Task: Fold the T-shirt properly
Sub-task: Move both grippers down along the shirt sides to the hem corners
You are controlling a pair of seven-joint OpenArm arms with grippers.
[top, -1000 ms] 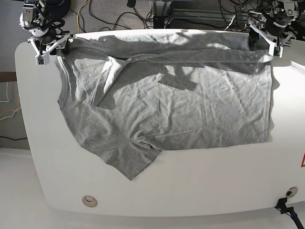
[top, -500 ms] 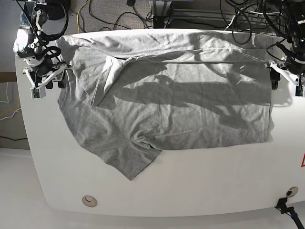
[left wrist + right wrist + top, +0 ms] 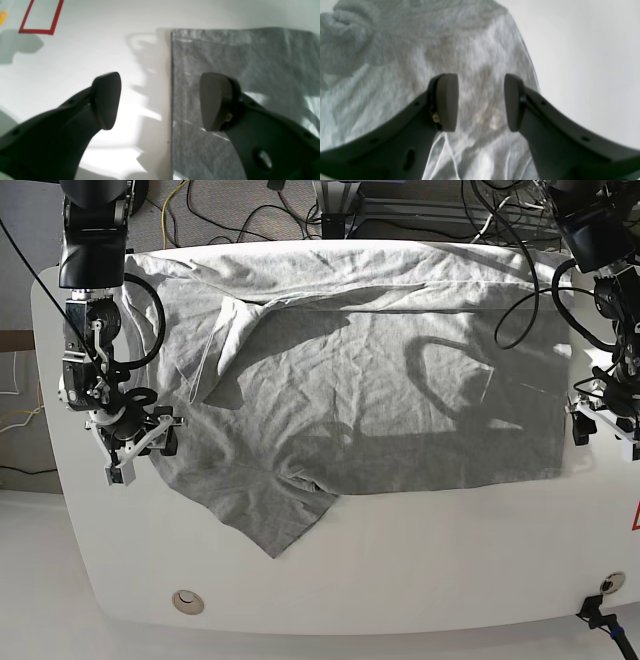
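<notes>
The heather-grey T-shirt (image 3: 370,380) lies spread and wrinkled on the white table (image 3: 420,570), plain side up, with its far edge folded over and one sleeve (image 3: 280,520) pointing to the front. My right gripper (image 3: 135,448) is open at the shirt's left edge. In the right wrist view it (image 3: 481,102) hangs over the cloth (image 3: 445,45). My left gripper (image 3: 605,425) is open at the shirt's right edge. In the left wrist view it (image 3: 160,100) straddles the straight edge of the shirt (image 3: 250,62), one finger over bare table.
A red tape mark (image 3: 40,17) is on the table to the right of the shirt, and it also shows in the base view (image 3: 635,520). A round fitting (image 3: 187,601) sits near the front left. Cables (image 3: 260,210) lie behind the table.
Both grippers have moved from the table's far corners toward the front along the shirt's two sides. The shirt's far edge stays folded over.
</notes>
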